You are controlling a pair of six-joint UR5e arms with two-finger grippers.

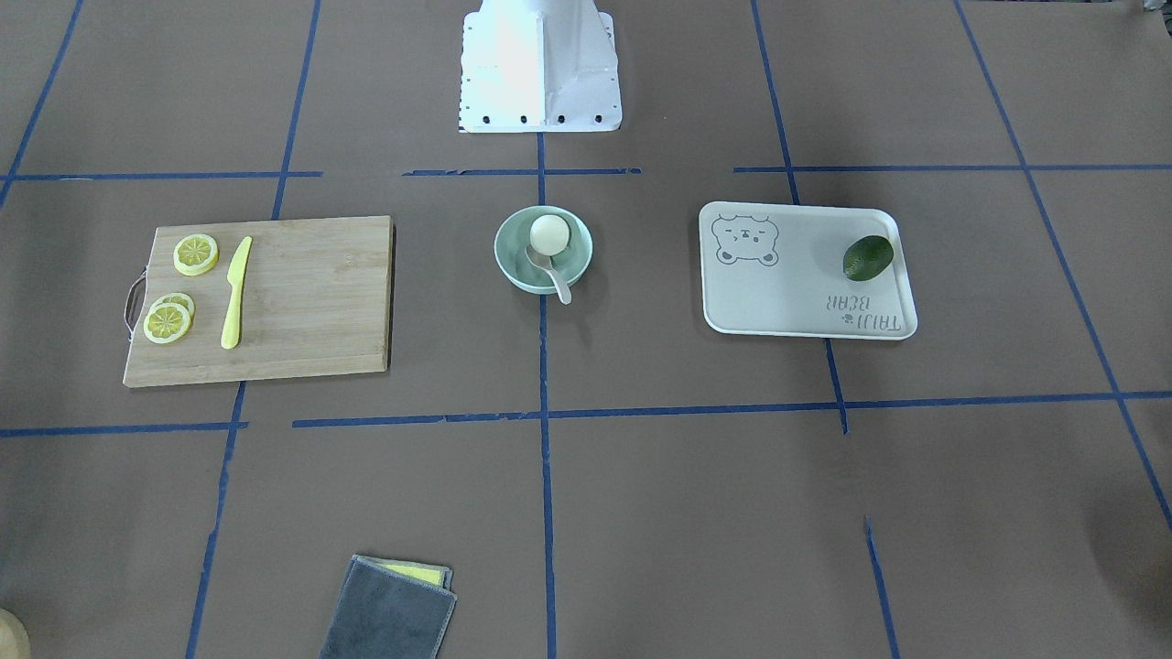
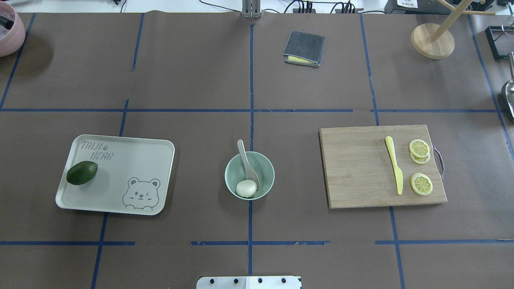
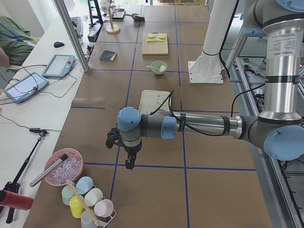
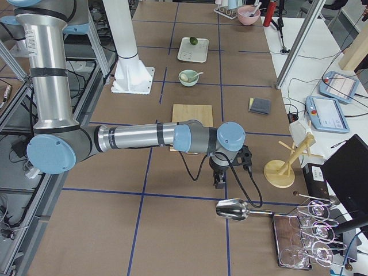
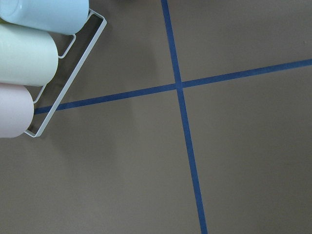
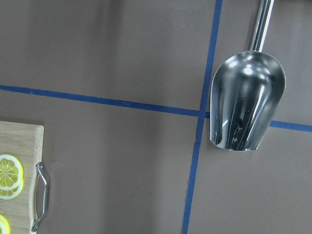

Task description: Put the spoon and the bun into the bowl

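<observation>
The mint-green bowl (image 1: pixel 504 245) (image 2: pixel 266 171) stands at the table's middle. The white bun (image 1: pixel 550 234) (image 2: pixel 246 188) lies inside it. The beige spoon (image 1: pixel 555 276) (image 2: pixel 245 158) rests in the bowl beside the bun, its handle sticking out over the rim. The bowl also shows small in the left side view (image 3: pixel 158 67) and the right side view (image 4: pixel 188 77). My left gripper (image 3: pixel 128 164) hangs over the table's left end, far from the bowl. My right gripper (image 4: pixel 219 183) hangs over the right end. I cannot tell whether either is open or shut.
A wooden cutting board (image 2: pixel 357 168) holds lemon slices (image 2: pixel 419 148) and a yellow knife (image 2: pixel 394 164). A bear-print tray (image 2: pixel 132 160) holds a green avocado (image 2: pixel 82 172). A grey cloth (image 2: pixel 304 48) lies at the far side. A metal scoop (image 6: pixel 243 107) and a cup rack (image 5: pixel 63 73) lie below the wrists.
</observation>
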